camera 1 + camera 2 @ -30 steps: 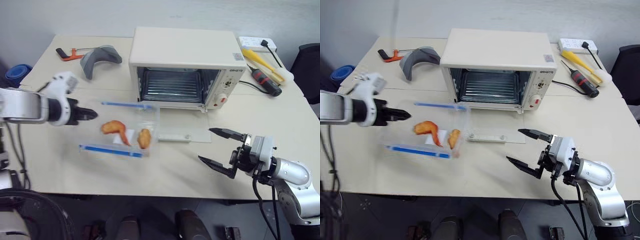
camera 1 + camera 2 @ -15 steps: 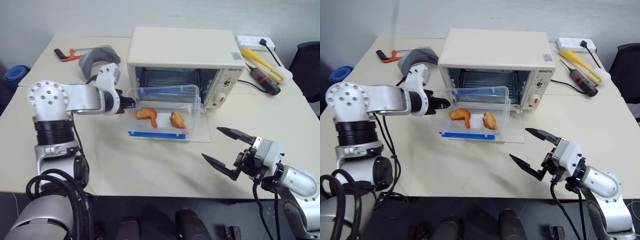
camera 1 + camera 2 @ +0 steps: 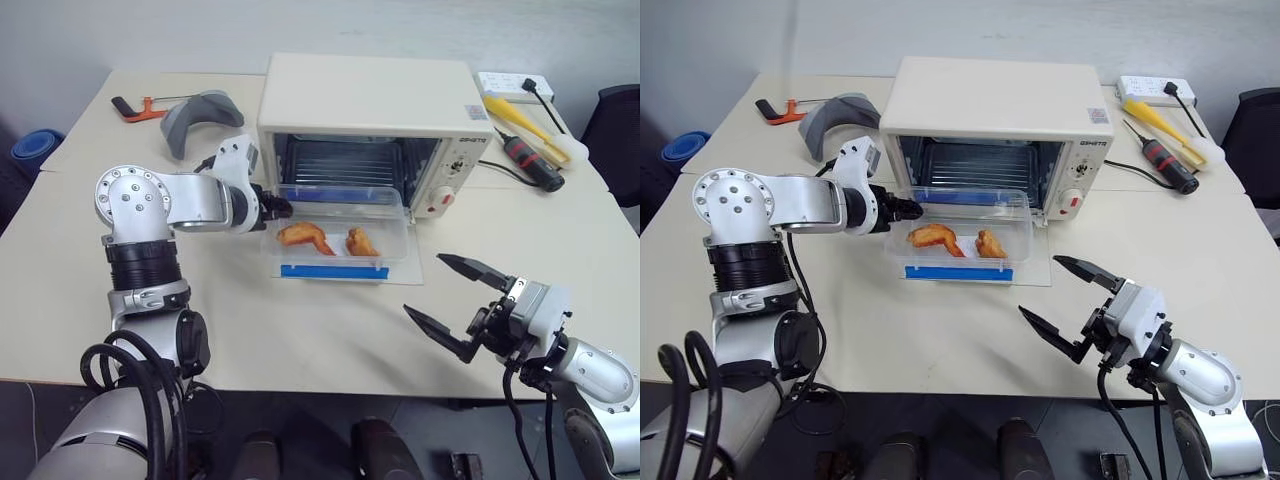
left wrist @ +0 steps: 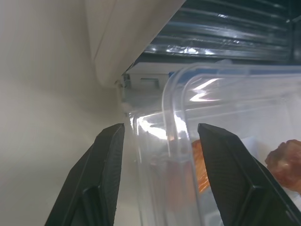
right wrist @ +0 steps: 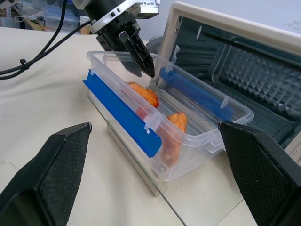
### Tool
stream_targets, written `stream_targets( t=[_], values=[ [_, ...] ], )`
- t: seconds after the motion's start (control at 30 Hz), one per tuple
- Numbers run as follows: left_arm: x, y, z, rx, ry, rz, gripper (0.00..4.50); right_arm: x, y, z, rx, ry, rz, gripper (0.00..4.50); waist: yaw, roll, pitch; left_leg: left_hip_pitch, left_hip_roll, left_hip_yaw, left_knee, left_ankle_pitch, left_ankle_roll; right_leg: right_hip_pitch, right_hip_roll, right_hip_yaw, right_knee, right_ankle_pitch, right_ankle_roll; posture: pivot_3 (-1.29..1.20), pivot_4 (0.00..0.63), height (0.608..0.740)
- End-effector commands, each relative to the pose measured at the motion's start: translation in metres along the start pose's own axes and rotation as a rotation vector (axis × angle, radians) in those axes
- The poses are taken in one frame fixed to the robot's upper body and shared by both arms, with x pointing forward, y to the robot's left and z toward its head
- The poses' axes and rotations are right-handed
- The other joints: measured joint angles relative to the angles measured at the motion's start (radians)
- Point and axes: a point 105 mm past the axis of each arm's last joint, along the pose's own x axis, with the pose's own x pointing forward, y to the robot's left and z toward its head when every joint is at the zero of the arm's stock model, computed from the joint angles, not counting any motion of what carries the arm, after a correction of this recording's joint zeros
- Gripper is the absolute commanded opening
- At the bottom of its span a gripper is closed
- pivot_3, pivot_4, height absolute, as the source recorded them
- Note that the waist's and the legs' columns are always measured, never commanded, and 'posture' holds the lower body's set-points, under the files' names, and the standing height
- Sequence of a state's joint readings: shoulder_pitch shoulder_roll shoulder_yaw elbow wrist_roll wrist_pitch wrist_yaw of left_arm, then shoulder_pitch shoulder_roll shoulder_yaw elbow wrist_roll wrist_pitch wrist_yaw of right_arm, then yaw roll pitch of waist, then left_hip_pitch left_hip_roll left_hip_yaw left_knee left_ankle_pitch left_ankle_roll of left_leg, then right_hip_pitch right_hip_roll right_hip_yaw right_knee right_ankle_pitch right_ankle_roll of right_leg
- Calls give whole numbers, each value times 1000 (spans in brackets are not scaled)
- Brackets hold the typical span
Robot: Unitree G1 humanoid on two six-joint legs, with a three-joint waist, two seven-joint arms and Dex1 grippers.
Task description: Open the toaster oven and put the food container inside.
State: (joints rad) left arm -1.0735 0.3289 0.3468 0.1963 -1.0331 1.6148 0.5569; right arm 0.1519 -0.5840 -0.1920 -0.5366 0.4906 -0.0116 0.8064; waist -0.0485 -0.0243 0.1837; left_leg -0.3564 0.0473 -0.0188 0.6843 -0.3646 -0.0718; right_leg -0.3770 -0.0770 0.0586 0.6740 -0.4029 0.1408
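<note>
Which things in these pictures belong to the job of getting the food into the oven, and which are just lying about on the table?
Belong to the job:
toaster oven, door open
food container, resting on the lowered door
left gripper, at the container's end wall

Just lying about:
grey curved object
orange-handled tool
power strip
yellow-handled tool
red-and-black tool

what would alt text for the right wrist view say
A clear food container with blue clips and two fried pieces sits on the lowered door of an open toaster oven. The left gripper straddles its far wall, fingers apart. The right gripper's open fingers frame the view.
</note>
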Motion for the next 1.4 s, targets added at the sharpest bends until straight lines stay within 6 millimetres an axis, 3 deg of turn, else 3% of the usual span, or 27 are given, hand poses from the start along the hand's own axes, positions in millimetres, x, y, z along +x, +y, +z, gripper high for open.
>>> stream_targets(
  t=[0.03, 0.1, 0.2, 0.33, 0.43, 0.53, 0.6, 0.77, 0.97, 1.1, 1.4],
  values=[
    [-22, 2, 17, 44, -73, -49, 2490, 2, 0, 16, 14, -28, -2, 4500, -4, 0, 0, 0, 0, 0, 0, 0, 0, 0, 0, 0, 0, 0, 0, 0, 150, 740],
    [-34, 11, 19, 62, -84, -68, 2490, 3, 4, 20, 54, -24, 36, 4500, -9, 0, 0, 0, 0, 0, 0, 0, 0, 0, 0, 0, 1, 0, 0, 0, 150, 740],
    [-62, 25, 23, 91, -138, -174, 2546, 2, 13, 17, 128, 27, 120, 3886, -12, 0, 0, 1, 0, -1, -1, 0, 0, -1, 1, 0, 2, 0, 0, 0, 150, 740],
    [-84, 47, 10, 263, -148, -236, 1712, 3, 23, 1, 130, 129, 207, 2625, -10, 0, 0, 2, 0, -1, -2, 0, 0, 0, 1, -1, -1, 0, 0, 0, 150, 740],
    [-95, 55, -17, 551, -93, -338, 816, 7, 35, -20, 144, 228, 298, 1633, -11, 1, 0, 3, 0, 0, -4, 0, 0, 0, 1, 0, -3, 0, 0, 0, 150, 740],
    [-93, 52, -52, 718, 3, -459, 0, 21, 33, -32, 105, 248, 295, 666, 7, 2, 1, 2, 0, 0, -3, 0, 0, 0, 1, 0, -4, 0, 0, 0, 150, 740],
    [-87, 43, -75, 784, 26, -551, 0, 33, 28, -37, 85, 245, 277, 30, 17, 2, 1, 1, 0, 0, -2, 0, 0, 1, 1, 1, -6, 1, 0, 0, 150, 740],
    [-65, 10, -92, 792, -86, -658, 0, 56, 25, -40, 88, 225, 288, 30, 24, 1, 1, -1, 0, -1, -1, -1, 1, 1, 0, 0, -7, 1, 1, 0, 150, 740],
    [-45, -1, -92, 743, -115, -648, 0, 74, 11, -35, 104, 203, 226, 30, 9, 1, 1, -1, 0, -1, -1, -1, 2, 0, 0, 0, -6, 2, 2, 0, 150, 740],
    [-17, -4, -66, 641, -254, -550, 0, 86, -22, -38, 16, 213, 176, 30, 9, 1, 1, -1, -1, -1, 1, -1, 2, 0, 0, 0, -4, 2, 3, 0, 150, 740],
    [15, -9, -27, 572, -449, -407, 0, 118, -76, -42, -106, 184, 54, 30, -14, 2, 1, -1, 0, -1, 2, -1, 2, -1, 0, -3, -1, 3, 3, 0, 150, 740]
  ],
)
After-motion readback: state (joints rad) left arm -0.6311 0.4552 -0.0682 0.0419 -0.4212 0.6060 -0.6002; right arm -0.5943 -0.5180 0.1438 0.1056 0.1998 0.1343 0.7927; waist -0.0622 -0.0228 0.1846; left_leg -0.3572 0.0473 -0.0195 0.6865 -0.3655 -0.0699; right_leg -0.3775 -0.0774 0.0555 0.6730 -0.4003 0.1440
